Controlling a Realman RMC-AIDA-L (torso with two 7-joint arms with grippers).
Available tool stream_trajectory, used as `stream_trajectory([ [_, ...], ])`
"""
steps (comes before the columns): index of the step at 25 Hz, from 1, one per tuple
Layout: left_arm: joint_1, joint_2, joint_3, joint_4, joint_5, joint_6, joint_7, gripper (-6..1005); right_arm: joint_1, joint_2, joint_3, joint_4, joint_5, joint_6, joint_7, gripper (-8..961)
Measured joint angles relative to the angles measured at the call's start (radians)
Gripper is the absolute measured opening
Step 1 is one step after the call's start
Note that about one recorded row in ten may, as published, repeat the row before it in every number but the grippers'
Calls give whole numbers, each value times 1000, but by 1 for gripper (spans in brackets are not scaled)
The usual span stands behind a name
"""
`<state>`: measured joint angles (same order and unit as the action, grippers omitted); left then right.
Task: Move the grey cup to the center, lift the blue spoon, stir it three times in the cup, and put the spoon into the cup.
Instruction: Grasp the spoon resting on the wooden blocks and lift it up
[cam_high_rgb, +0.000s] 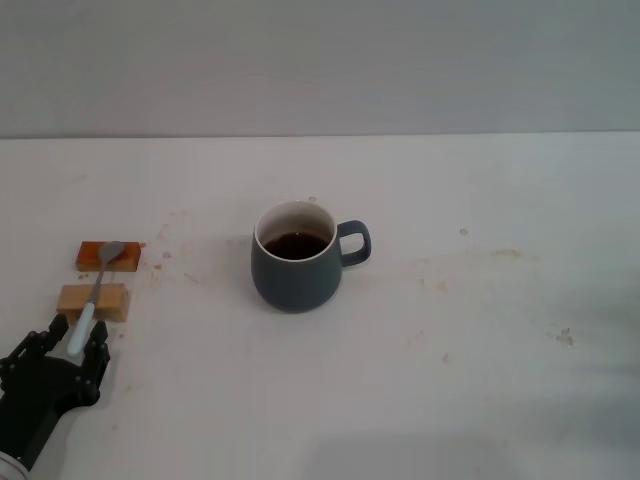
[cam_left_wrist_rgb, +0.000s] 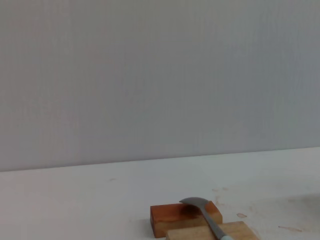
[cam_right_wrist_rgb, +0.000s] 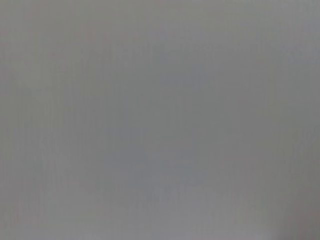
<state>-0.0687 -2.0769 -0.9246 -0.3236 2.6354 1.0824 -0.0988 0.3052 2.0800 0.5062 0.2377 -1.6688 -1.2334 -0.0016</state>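
Cup (cam_high_rgb: 296, 270) with dark liquid stands mid-desk (cam_high_rgb: 480, 330).
Left pincer (cam_high_rgb: 78, 343) (fingers apart) surrounds the spoon (cam_high_rgb: 97, 286) handle; spoon lies on two blocks (cam_high_rgb: 100, 275).

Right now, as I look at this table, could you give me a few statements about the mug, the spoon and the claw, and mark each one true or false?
1. The grey cup holds a dark liquid. True.
2. The blue spoon is standing inside the cup. False: it lies across two small wooden blocks, well to the left of the cup.
3. The left claw is at the handle end of the spoon. True.
4. The cup's handle points toward the spoon. False: it points to the right, away from the spoon.
5. The right claw is gripping the cup. False: no right claw shows anywhere; nothing touches the cup.
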Motion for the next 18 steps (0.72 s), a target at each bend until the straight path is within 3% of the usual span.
stream_trajectory([
  [9, -3, 2, 5, 0, 1, 2, 9, 455, 0, 0, 0, 0, 0, 0, 0, -1],
  [18, -4, 5, 0, 1, 1, 0, 12, 269, 2, 0, -2, 0, 0, -1, 0, -1],
])
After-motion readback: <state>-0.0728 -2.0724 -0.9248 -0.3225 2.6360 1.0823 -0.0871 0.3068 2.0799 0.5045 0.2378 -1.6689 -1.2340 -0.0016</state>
